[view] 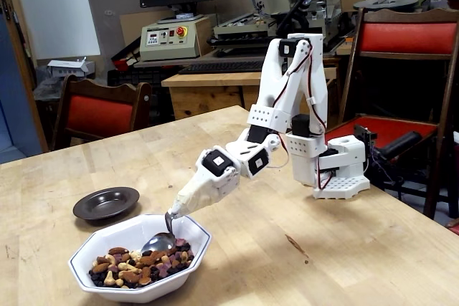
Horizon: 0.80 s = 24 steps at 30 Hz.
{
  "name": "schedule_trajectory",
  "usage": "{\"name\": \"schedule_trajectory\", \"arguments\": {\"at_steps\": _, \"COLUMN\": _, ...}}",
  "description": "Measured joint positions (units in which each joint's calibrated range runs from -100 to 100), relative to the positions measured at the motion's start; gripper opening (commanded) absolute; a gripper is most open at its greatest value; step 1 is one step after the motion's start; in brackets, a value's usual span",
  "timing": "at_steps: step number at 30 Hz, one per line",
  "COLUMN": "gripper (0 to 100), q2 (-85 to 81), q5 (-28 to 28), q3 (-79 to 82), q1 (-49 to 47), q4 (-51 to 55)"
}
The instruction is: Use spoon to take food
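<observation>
In the fixed view, lower left of frame, the white arm's gripper (pixel 174 214) clasps the shiny silver metal spoon (pixel 161 240), its oval bowl dipped among the tan-brown nuts and dark dried fruit (pixel 136 266) in the white octagonal bowl (pixel 188 257), with a small dark round plate (pixel 105 203) just behind it.

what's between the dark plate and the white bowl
Nothing: in the fixed view, only bare wooden table separates the dark plate from the white bowl.
</observation>
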Motion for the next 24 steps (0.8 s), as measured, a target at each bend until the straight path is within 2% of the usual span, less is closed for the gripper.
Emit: {"name": "schedule_trajectory", "arguments": {"at_steps": 24, "gripper": 4, "q2": -2.9, "q5": -12.9, "q3": 0.1, "q1": 0.0, "q4": -2.8}}
